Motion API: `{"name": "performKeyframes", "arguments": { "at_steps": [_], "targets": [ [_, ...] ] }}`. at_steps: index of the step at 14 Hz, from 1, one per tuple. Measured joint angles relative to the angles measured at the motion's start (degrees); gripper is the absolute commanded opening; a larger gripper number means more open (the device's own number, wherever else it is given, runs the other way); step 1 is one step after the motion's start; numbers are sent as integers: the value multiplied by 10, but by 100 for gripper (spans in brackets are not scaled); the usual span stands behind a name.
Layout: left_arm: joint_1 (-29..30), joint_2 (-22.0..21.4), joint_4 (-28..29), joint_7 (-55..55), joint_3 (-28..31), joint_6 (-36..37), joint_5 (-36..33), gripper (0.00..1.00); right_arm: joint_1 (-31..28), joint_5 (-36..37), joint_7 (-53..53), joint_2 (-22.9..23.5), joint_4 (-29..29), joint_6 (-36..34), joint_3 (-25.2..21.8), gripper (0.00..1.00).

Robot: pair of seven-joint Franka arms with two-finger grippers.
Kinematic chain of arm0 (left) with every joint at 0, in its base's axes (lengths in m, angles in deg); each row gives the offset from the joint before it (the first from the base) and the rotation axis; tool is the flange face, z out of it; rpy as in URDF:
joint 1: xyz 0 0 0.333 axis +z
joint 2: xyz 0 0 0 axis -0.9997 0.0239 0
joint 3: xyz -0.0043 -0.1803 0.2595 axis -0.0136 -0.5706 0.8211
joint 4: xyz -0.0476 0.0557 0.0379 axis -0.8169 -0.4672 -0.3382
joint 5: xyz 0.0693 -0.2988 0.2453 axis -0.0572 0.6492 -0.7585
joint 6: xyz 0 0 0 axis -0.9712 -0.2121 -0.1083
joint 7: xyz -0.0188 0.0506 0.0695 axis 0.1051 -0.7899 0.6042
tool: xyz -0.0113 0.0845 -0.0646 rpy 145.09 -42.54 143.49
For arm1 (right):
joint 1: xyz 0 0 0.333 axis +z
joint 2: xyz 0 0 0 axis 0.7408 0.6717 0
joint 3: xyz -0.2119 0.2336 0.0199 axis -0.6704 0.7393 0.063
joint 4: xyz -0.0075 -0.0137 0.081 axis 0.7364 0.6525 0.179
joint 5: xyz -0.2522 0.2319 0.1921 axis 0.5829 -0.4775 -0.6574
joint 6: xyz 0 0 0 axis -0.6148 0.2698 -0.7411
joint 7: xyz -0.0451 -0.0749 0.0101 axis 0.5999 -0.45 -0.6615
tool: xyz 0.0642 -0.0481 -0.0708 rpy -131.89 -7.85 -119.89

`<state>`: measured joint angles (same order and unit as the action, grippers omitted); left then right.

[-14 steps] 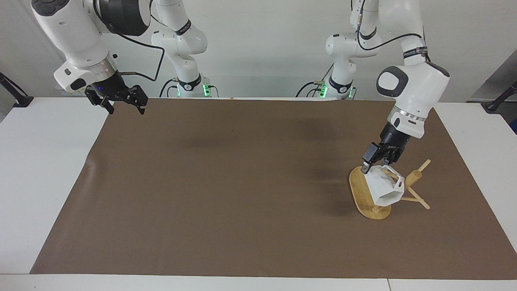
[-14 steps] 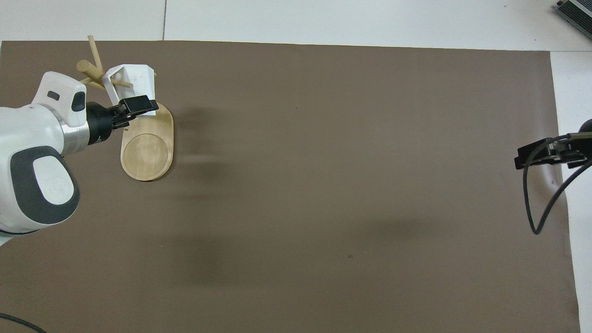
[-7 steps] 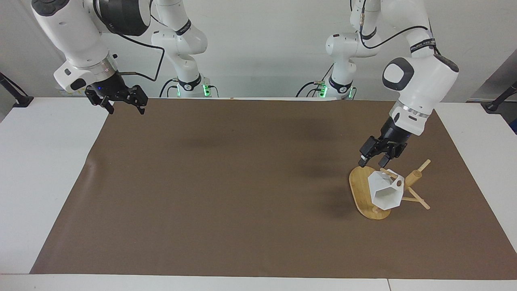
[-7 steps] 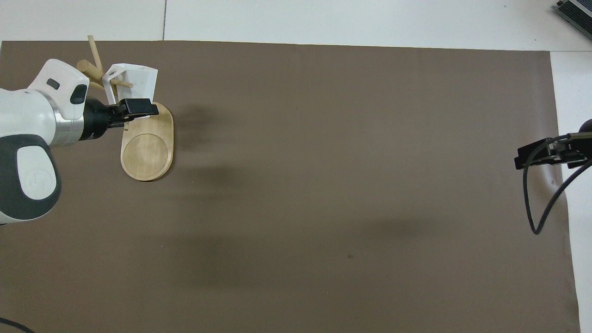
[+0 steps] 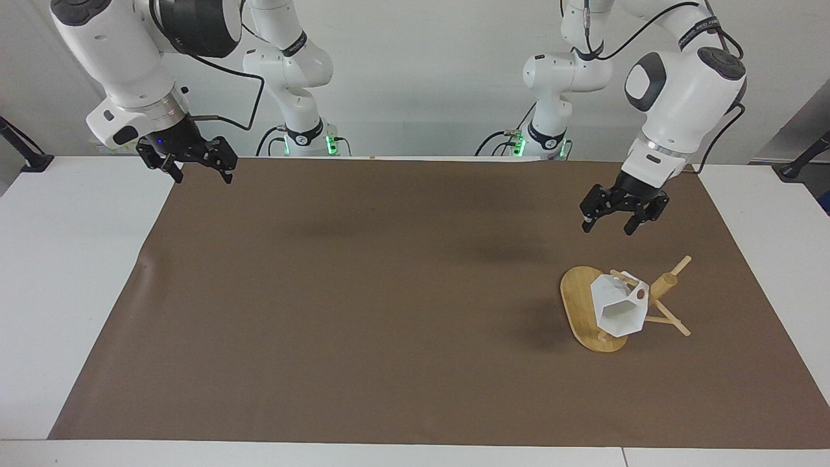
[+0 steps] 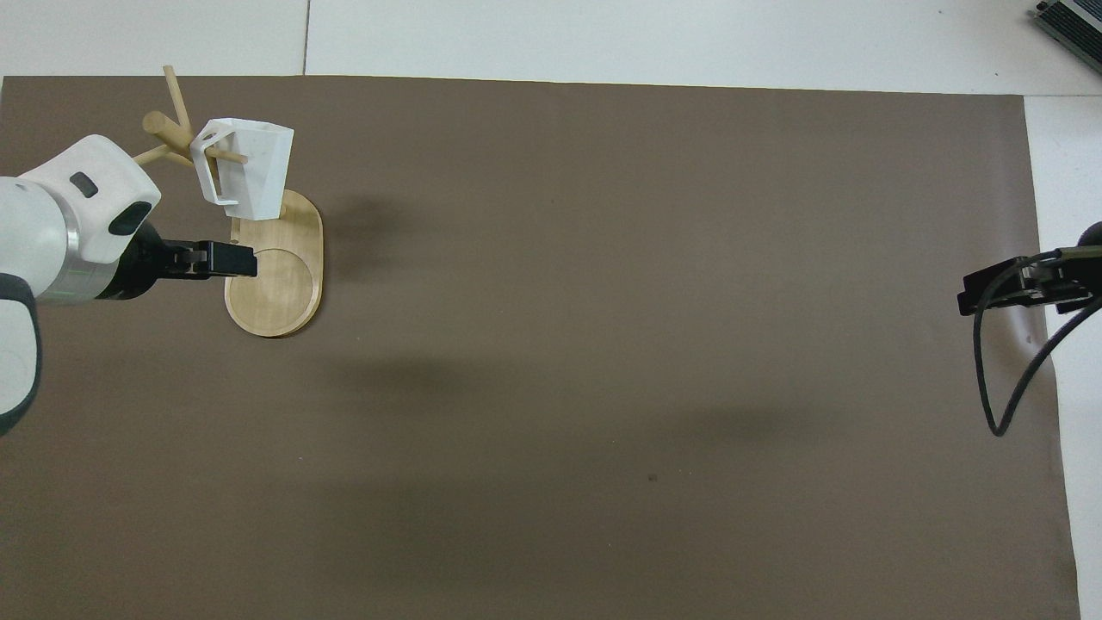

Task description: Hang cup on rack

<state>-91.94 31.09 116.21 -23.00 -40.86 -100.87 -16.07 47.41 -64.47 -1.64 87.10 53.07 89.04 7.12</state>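
A: Facing view first, where was the cup (image 5: 619, 307)?

B: On the rack (image 5: 593, 313), handle threaded over a peg, body tilted with its mouth facing away from the robots. Rack sat on the brown mat (image 5: 363, 311) toward the left arm's end of the table.

A: Left gripper (image 5: 617, 218)?

B: Up in the air, fingers apart, empty, clear of the cup. Overhead it was over the edge of the rack base (image 6: 275, 275).

A: Cup overhead?

B: Cup (image 6: 245, 168) hung beside the post, over the base end farther from the robots.

A: Right gripper (image 5: 194, 165)?

B: Waited over the mat edge at the right arm's end, fingers apart, held nothing.
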Motion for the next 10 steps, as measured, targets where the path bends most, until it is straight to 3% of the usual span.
{"name": "performKeyframes", "arguments": {
  "at_steps": [5,10],
  "targets": [
    [0,-3,-74,-33,-3,119,-52,100,0,0,0,0,0,0,-2,100],
    [0,15,-149,-57,-3,187,-78,100,0,0,0,0,0,43,-3,100]
  ]
}}
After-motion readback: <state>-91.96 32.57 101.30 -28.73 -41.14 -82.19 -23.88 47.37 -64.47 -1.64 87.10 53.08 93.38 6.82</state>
